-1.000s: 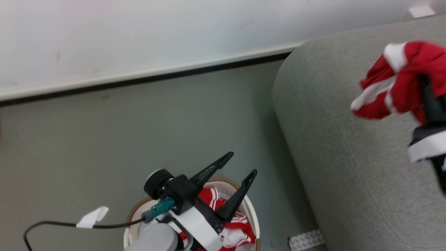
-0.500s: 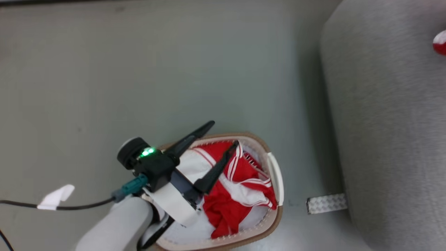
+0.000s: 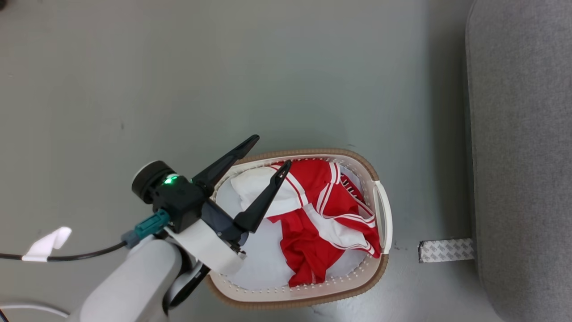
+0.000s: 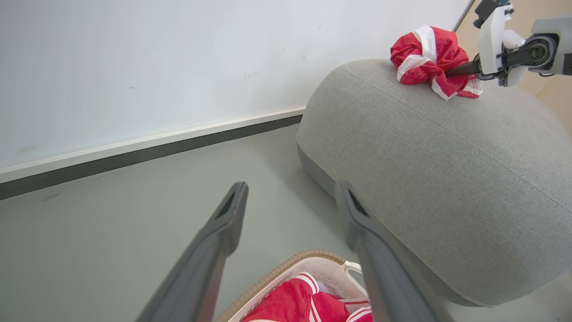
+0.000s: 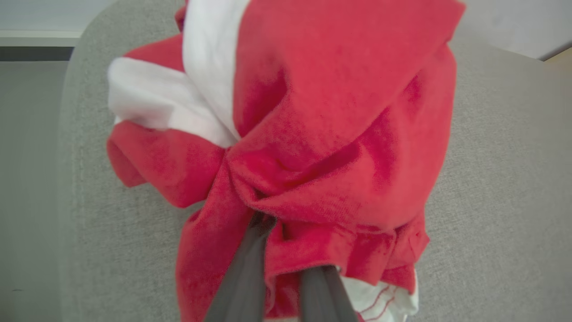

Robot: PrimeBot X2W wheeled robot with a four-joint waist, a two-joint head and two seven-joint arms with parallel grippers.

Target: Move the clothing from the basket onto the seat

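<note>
The white basket (image 3: 313, 153) with its brown rim stands on the floor, with red and white clothing (image 3: 321, 210) bunched inside. My left gripper (image 3: 272, 150) hangs open above the basket's left part, its fingers spread and holding nothing. In the left wrist view these fingers (image 4: 291, 188) point over the basket rim (image 4: 286, 268) toward the grey seat (image 4: 424, 156). A red garment (image 4: 424, 53) rests on the seat's top, gripped by my right gripper (image 4: 460, 70). The right wrist view shows that gripper (image 5: 281, 250) shut on the bunched garment (image 5: 339, 112) over the seat (image 5: 500, 179), fingertips buried in cloth.
The seat (image 3: 523, 156) runs along the right edge, close beside the basket. A strip of patterned tape (image 3: 446, 250) lies on the grey floor at its foot. A black cable with a white tag (image 3: 47, 238) trails at the lower left. A white wall with a dark baseboard (image 4: 147, 152) stands behind.
The head camera has tilted down, so the whole basket shows now and the held garment has slid out of that view. My left gripper stays open over the basket.
</note>
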